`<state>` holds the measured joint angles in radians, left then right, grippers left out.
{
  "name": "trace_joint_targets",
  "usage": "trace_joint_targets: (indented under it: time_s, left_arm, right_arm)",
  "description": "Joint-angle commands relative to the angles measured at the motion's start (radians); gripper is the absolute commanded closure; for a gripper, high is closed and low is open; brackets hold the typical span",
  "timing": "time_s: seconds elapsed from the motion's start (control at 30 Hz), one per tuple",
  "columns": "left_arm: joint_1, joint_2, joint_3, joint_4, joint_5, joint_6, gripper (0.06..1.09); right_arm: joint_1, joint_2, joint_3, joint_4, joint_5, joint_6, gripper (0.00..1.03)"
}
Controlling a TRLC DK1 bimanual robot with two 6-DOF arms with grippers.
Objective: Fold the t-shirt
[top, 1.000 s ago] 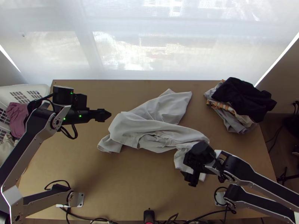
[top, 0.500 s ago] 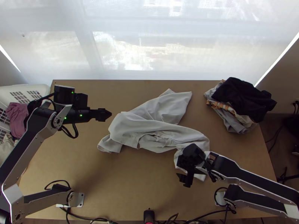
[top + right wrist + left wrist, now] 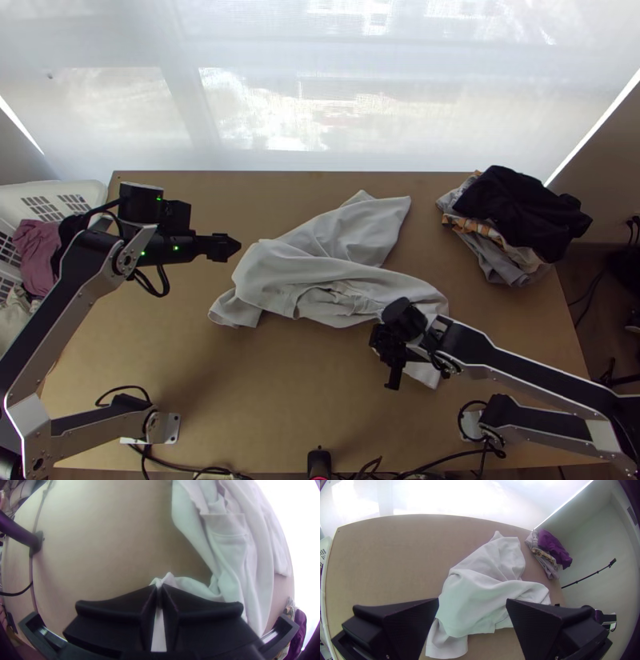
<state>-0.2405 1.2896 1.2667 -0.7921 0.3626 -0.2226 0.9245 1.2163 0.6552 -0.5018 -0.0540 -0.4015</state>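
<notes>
T-shirt is partly hidden where the right gripper pinches it.

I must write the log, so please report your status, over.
Left gripper open, beside t-shirt. Right gripper shut on its near right part. Cloth bunched. Clothes pile far right, apart.

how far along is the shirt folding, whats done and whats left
No fold looks done: the light t-shirt lies bunched, with loose, crooked overlaps and wrinkles. In hand is a bit of its cloth, between the closed fingers of the right gripper. The left gripper is open and holds nothing. Probably left: spreading the shirt flat, then all the folding.
</notes>
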Motion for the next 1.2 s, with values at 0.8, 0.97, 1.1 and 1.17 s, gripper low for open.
trace_joint_targets:
  time_s: [0.8,0.97,1.1,1.17]
  left_arm:
    - [-0.45,0.172,-0.127,-0.151,-0.132,0.255,0.11]
    - [-0.503,0.229,-0.138,-0.068,-0.275,0.285,0.11]
    - [-0.514,0.275,-0.139,0.001,-0.347,0.292,0.11]
    - [-0.522,0.297,-0.15,0.047,-0.412,0.313,0.11]
  right_arm:
    - [-0.303,-0.054,0.397,-0.204,0.02,0.024,1.0]
    - [-0.322,-0.086,0.396,-0.234,0.022,0.039,1.0]
    - [-0.34,-0.113,0.4,-0.259,0.022,0.044,1.0]
    - [-0.348,-0.127,0.406,-0.273,0.023,0.046,1.0]
